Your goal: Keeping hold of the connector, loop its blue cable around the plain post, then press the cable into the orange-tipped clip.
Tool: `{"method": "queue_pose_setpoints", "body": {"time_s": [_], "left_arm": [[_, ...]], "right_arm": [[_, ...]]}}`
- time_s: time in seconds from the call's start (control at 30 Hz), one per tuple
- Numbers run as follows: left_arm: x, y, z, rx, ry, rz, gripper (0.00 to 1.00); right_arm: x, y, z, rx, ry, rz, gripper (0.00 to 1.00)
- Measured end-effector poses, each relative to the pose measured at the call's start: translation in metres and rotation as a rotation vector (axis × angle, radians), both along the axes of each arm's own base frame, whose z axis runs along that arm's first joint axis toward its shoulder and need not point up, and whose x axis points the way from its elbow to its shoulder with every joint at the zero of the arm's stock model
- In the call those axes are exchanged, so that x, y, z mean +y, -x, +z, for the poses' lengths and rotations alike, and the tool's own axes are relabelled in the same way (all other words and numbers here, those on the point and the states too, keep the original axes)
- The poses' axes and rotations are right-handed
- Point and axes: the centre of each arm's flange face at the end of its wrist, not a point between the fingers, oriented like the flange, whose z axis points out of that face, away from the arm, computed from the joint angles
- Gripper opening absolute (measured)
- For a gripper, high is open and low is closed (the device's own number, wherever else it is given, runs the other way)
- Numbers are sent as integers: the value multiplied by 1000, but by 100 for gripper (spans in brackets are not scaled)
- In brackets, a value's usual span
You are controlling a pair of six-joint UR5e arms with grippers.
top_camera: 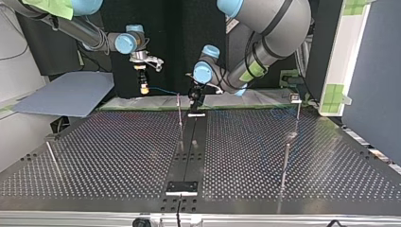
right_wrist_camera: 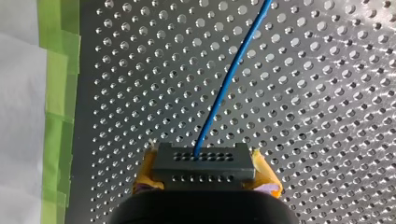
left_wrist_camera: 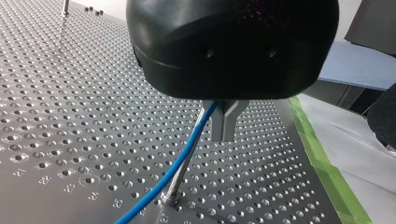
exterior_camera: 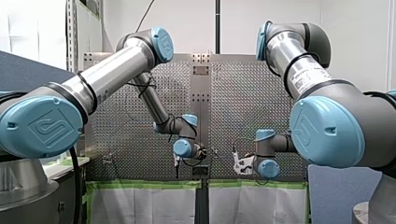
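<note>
Operator: Status across the top view, starting at its left?

Technician: Perforated table (top_camera: 118, 156) carries a thin rod (top_camera: 53, 158) near its left edge. Further in, my right gripper (top_camera: 143, 89) hangs fingers-down near the table's far edge, above the surface.

Operator: Jaw condition, right side?

Technician: Closed on a load. In the right wrist view the yellow pads (right_wrist_camera: 267, 179) press on both ends of the dark connector (right_wrist_camera: 204, 165), which fills the gap between them. The blue cable (right_wrist_camera: 229, 84) leaves the connector's forward face and runs ahead over the holes. Green tape (right_wrist_camera: 56, 93) lines the table edge beside it.

Operator: Next item to the right?

Technician: The cable spans the gap between the two grippers, off the table. Then comes the plain post (top_camera: 180, 118), upright just beside the black centre strip (top_camera: 189, 156). My left gripper (top_camera: 195, 105) sits just right of the post's top.

Operator: Jaw condition, left side?

Technician: The metal fingers (left_wrist_camera: 224, 126) are drawn together at the tips, with no gap visible. In the left wrist view the cable emerges at their root, so they are closed on it. From there it descends alongside the post and crosses in front of it well above the base. Contact between cable and post cannot be determined.

Operator: Remaining items?

Technician: A near rod (top_camera: 285, 163) and a far rod (top_camera: 299, 113) stand in the table's right half, well apart from both grippers.
</note>
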Motion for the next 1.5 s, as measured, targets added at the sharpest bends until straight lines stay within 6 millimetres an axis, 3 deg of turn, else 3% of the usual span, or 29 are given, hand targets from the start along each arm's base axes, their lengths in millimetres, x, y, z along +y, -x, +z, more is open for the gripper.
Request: {"method": "queue_pose_setpoints", "body": {"time_s": [0.9, 1.5], "left_arm": [[5, 3, -2, 15, -50, 16, 0], [9, 3, -3, 27, -61, 35, 0]], "right_arm": [[-22, 5, 7, 0, 44, 71, 0], [-23, 10, 5, 5, 31, 133, 0]]}}
